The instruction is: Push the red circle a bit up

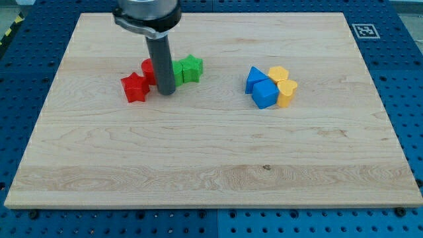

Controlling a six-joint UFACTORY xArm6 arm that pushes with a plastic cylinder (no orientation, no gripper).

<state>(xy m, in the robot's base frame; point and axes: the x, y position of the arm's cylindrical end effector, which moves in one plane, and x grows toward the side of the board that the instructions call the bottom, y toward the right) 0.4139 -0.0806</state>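
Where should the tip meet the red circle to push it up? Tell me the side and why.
Contact the red circle on its lower edge, coming from the view's bottom. My tip sits just to its lower right, the red star to its lower left, so the gap between looks narrow; centre the tip first.

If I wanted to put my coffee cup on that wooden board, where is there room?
The whole strip below both clusters is bare, as is the gap between the green star and the blue blocks. It is crowded around my tip, beside the red circle and red star.
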